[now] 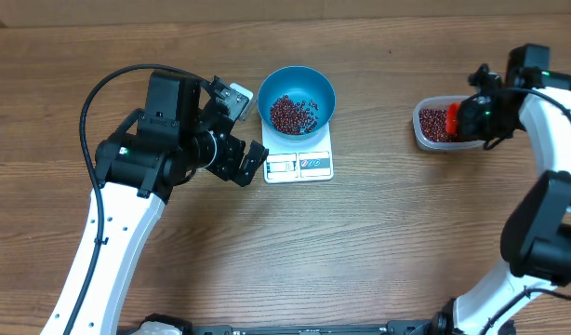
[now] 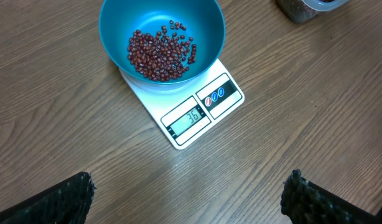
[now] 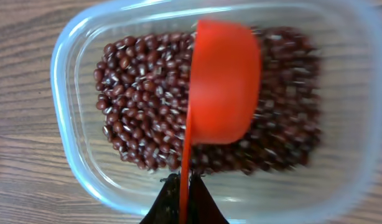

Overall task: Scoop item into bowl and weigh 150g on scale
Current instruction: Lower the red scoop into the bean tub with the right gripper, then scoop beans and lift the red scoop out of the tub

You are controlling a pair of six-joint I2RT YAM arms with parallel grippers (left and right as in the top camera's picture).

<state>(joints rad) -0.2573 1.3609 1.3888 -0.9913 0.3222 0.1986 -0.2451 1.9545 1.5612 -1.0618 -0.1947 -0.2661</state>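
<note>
A blue bowl [image 1: 325, 86] is seen standing upright on the white scale [image 1: 299, 166], set toward its far end with its mouth facing up. A loose layer of dark red-brown beans [image 1: 293, 113] is spread across the bowl's bottom. The scale is laid flat on the wooden desk [image 1: 378, 242], with its display [image 2: 190, 117] edge turned toward the robot's side and left uncovered by the bowl. The digits 36 are shown there. The scale's far part is hidden under the bowl, so its long axis cannot be told.

The left hand [image 2: 188, 199] is held released, its fingers [image 2: 69, 196] spread wide with nothing between them. In the overhead view it is placed just beside the scale's left edge and is pointed toward scale and bowl.

Well apart, on the right, a clear tub [image 1: 418, 126] is set on the desk, and more beans are heaped inside it. The right hand [image 3: 185, 208] is clenched on the thin handle [image 3: 183, 168] of a red scoop [image 3: 223, 81]. In the right wrist view the tub's long axis is laid across the frame. The scoop's long axis is set at a right angle to it, running from the hand over the tub's near long wall. The cup is held above the beans near the tub's middle. Whether the cup is touching the heap cannot be told, as that side of the view is blurred.
</note>
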